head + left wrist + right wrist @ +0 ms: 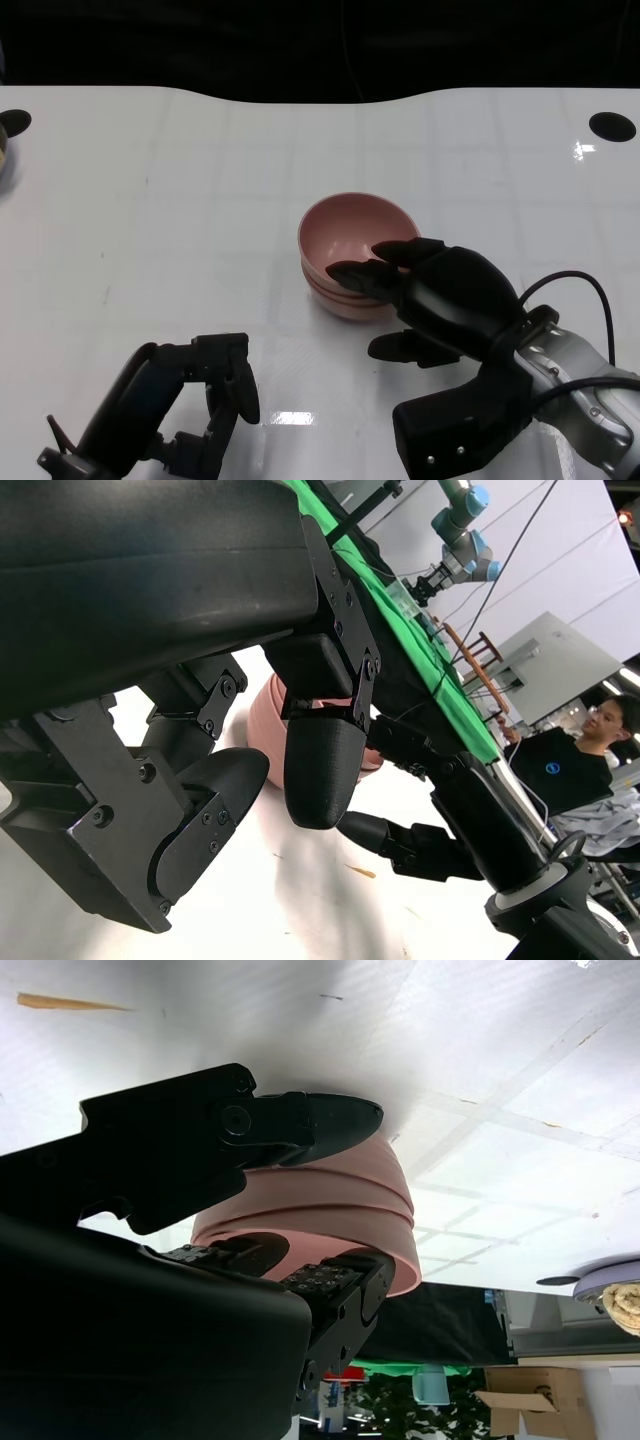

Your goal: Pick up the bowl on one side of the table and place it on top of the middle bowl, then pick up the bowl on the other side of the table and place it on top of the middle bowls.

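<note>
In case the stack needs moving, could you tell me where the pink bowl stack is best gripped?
Probably at the top bowl's rim on the near right side of the pink bowl stack, fingers inside and thumb outside: the rim is open and upright, and the right hand is already there.

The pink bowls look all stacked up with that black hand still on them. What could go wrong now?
Two risks, as guesses. The right hand has fingers over the rim of the stack of pink bowls and a thumb near its outer wall; if it pulls back without spreading them, it may drag or tip the stack. The rims also sit unevenly in the right wrist view, so a nudge might shift the top bowl. The left hand is well clear.
</note>
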Tool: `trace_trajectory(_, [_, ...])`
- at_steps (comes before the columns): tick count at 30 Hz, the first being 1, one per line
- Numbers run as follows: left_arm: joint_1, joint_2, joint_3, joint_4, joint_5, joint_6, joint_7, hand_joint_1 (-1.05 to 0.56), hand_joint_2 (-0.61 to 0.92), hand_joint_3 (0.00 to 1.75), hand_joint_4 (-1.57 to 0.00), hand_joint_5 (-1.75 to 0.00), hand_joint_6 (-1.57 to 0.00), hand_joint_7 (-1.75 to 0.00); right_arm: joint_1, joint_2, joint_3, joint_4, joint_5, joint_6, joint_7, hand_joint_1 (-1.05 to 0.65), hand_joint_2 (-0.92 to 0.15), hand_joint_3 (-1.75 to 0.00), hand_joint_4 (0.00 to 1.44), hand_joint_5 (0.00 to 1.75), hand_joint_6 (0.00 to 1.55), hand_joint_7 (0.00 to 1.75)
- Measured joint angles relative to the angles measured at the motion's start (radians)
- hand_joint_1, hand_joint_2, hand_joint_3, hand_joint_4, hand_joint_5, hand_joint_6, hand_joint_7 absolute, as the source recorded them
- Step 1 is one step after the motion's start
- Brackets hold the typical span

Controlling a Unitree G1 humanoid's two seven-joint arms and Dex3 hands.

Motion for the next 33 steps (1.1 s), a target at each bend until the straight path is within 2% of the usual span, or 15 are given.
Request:
trace_trajectory(6, [0.000, 0.000, 0.000, 0.003, 0.001, 0.000, 0.000, 0.01, 0.19, 1.67, -0.95, -1.70, -0.92, -1.45, 0.000, 0.024, -0.004, 0.011, 0.013, -0.012, -0.075, -0.64, -0.92, -0.28, 0.14, 0.00, 0.14, 0.00])
trace_trajectory(14, [-0.002, 0.000, 0.000, 0.002, 0.003, 0.000, 0.000, 0.00, 0.19, 1.68, -0.96, -1.69, -0.93, -1.44, 0.072, -0.002, -0.069, -0.123, 0.071, -0.022, -0.074, -0.60, -0.92, -0.25, 0.19, 0.04, 0.20, 0.03])
trace_trajectory(18, [-0.002, 0.001, 0.000, 0.003, 0.002, 0.000, 0.000, 0.00, 0.20, 1.67, -0.96, -1.68, -0.93, -1.43, 0.141, -0.035, -0.100, -0.147, 0.112, -0.092, -0.093, -0.54, -0.92, -0.16, 0.26, 0.09, 0.27, 0.06])
trace_trajectory(23, [-0.003, 0.001, 0.000, 0.003, 0.002, 0.000, -0.001, -0.01, 0.20, 1.67, -0.96, -1.68, -0.93, -1.44, 0.223, -0.061, -0.155, -0.172, 0.215, -0.227, -0.099, -0.45, -0.92, -0.16, 0.34, 0.16, 0.35, 0.09])
trace_trajectory(27, [-0.003, 0.002, 0.000, 0.003, 0.001, 0.000, -0.001, 0.00, 0.20, 1.67, -0.96, -1.69, -0.93, -1.44, 0.281, -0.065, -0.202, -0.182, 0.289, -0.319, -0.110, -0.39, -0.92, -0.12, 0.41, 0.33, 0.48, 0.13])
trace_trajectory(29, [-0.003, 0.002, 0.000, 0.003, 0.002, 0.000, -0.001, 0.00, 0.20, 1.67, -0.96, -1.69, -0.93, -1.44, 0.311, -0.065, -0.220, -0.191, 0.322, -0.352, -0.109, -0.36, -0.92, -0.09, 0.34, 0.59, 0.55, 0.13])
trace_trajectory(33, [-0.003, 0.003, 0.000, 0.000, 0.006, 0.001, -0.001, 0.00, 0.19, 1.68, -0.94, -1.72, -0.92, -1.45, 0.376, -0.063, -0.256, -0.230, 0.394, -0.405, -0.092, -0.32, -0.92, -0.08, 0.41, 0.91, 0.74, 0.23])
